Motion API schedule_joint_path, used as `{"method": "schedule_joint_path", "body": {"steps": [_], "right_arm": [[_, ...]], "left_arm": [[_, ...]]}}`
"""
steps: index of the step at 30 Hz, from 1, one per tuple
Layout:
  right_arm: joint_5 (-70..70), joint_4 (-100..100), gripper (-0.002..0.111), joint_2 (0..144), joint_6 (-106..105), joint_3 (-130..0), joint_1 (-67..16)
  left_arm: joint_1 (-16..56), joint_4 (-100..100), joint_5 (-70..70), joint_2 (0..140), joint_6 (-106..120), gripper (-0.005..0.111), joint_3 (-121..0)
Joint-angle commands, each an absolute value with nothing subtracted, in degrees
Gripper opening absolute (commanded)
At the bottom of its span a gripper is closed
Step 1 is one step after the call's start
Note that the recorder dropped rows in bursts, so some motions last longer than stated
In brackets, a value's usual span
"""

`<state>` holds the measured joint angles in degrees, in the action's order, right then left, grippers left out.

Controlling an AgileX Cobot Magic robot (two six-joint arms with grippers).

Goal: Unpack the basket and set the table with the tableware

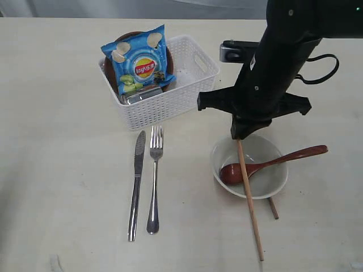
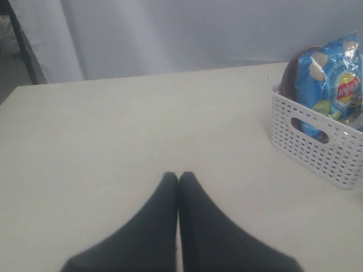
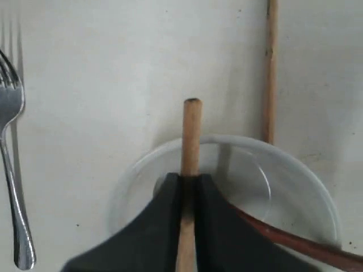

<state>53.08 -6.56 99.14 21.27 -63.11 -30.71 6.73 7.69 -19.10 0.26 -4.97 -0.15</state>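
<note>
My right gripper [image 1: 239, 137] is clamped on a long, pale wooden chopstick [image 1: 249, 198], which slants from my fingertips across the off-white bowl [image 1: 266, 182] toward the lower right of the frame. The bowl, holding the red-brown spoon [image 1: 231, 173], sits on the table [image 1: 68, 170] directly below my gripper. My left gripper [image 2: 178, 181] is closed on nothing.
</note>
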Motion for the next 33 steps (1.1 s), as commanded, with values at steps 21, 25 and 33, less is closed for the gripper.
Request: {"method": "schedule_joint_path", "body": {"steps": [21, 25, 33], "right_arm": [[51.23, -4.78, 0.038, 100.19, 21.63, -63.85, -30.86], [54.2, -4.78, 0.038, 100.19, 20.26, -66.53, -30.86], [69.96, -2.52, 0.038, 97.53, 15.13, -72.63, -29.86]], "left_arm": [[6.52, 7.71, -18.68, 0.0, -4.88, 0.0, 0.0], [6.52, 7.71, -18.68, 0.0, -4.88, 0.0, 0.0], [6.52, 7.71, -18.68, 0.0, -4.88, 0.0, 0.0]]}}
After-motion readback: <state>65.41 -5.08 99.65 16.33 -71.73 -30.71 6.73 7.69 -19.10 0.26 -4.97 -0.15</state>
